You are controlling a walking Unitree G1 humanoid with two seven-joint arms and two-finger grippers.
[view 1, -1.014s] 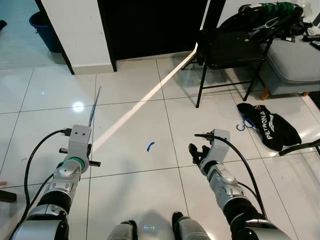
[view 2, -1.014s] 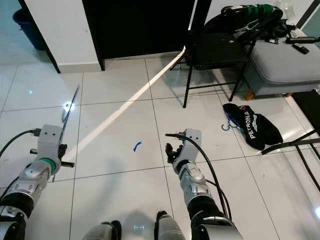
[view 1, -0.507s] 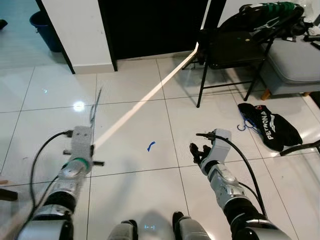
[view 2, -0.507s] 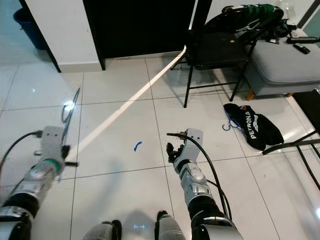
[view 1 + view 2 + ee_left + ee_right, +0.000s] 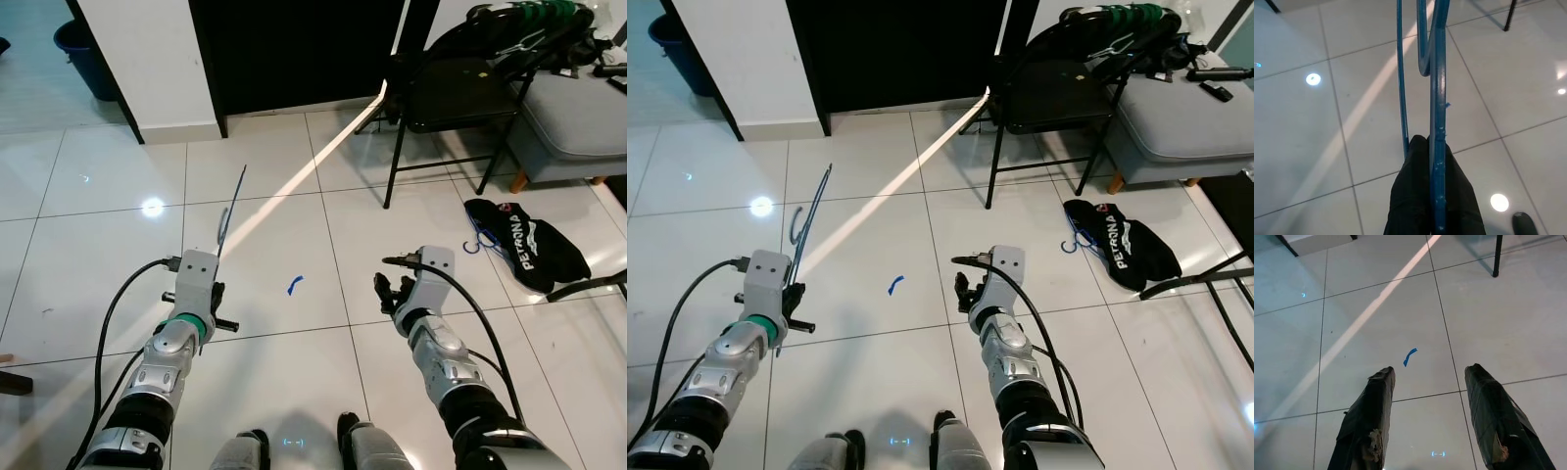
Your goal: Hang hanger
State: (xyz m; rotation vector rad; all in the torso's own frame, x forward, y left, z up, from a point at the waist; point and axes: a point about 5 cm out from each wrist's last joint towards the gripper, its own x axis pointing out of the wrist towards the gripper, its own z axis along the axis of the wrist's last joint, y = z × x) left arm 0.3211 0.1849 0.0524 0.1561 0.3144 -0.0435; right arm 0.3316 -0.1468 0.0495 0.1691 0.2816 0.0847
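the white tiled floor [image 5: 274, 245] spreads out in front of the robot, with a black folding chair [image 5: 446, 93] piled with hangers and a grey sofa [image 5: 578, 122] at the far right, a black printed garment [image 5: 524, 245] lying near the chair legs, and a small scrap of blue tape [image 5: 294, 285] between the two arms. the left end effector [image 5: 1430, 161] has its black fingers closed tight on a thin blue wire hanger [image 5: 1436, 88], which stands up from the grip and reaches forward over the floor, hook end away from the wrist. the right end effector [image 5: 1427, 396] hangs spread wide with nothing between its fingers. the hanger looks light and springy rather than stiff, and its smooth round wire is likely to twist or slip in a narrow pinch, so a hold on the straight run close to the fingers, as it is now, seems the steadiest, leaving the hook free to catch a rail.
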